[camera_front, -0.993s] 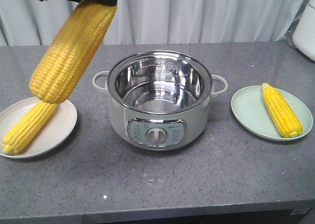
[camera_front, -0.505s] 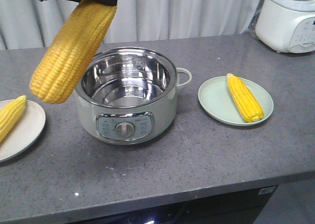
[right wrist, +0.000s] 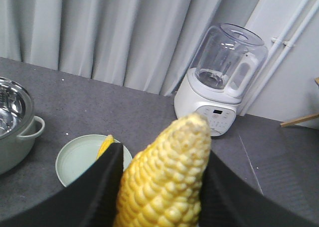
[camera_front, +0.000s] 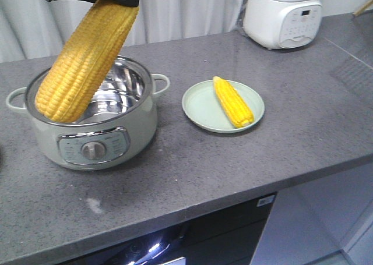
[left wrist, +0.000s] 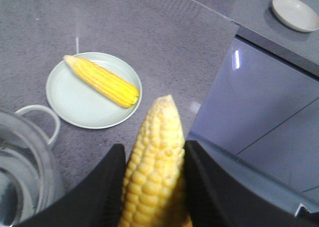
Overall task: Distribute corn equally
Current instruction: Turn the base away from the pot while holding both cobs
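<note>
I see the counter (camera_front: pixel 245 172) from the front, looking down; both wrist views look closely past gripped corn (left wrist: pixel 154 162) toward the same plate (left wrist: pixel 75 107).

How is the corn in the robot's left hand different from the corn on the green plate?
The held corn is pinched in the left hand, up in the air; the plate corn lies flat on the green plate, untouched. The held corn looks more golden; the plate corn looks paler yellow. The held corn looks bigger than the plate corn, but it is nearer the camera. Both are whole yellow cobs with pointed tips.
</note>
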